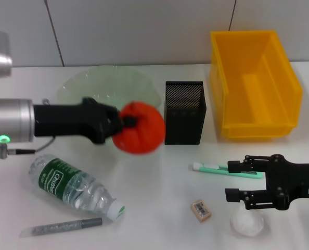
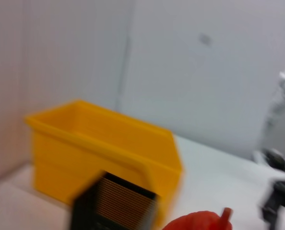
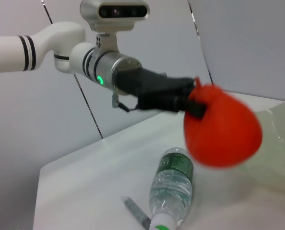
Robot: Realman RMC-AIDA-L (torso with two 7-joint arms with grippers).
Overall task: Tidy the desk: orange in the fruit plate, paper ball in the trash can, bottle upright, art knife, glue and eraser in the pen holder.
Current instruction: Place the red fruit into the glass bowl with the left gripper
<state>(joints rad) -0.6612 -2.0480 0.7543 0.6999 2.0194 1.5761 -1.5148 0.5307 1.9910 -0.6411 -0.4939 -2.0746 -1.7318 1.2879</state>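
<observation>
My left gripper [image 1: 124, 122] is shut on the orange [image 1: 141, 128], holding it in the air just in front of the clear green fruit plate [image 1: 107, 86] and left of the black mesh pen holder [image 1: 184, 112]. The right wrist view also shows the orange [image 3: 221, 127] in that gripper [image 3: 195, 98]. The bottle [image 1: 74, 185] lies on its side at the front left, a grey glue stick [image 1: 61, 227] before it. My right gripper [image 1: 235, 180] stands open at the front right, between the green art knife [image 1: 227, 170] and the paper ball [image 1: 246, 222]. The eraser [image 1: 201, 210] lies left of the ball.
The yellow bin [image 1: 253, 83] serving as trash can stands at the back right beside the pen holder. In the left wrist view the bin [image 2: 99, 143] and the holder [image 2: 113, 206] lie ahead of the orange [image 2: 200, 221]. A wall closes off the table's far edge.
</observation>
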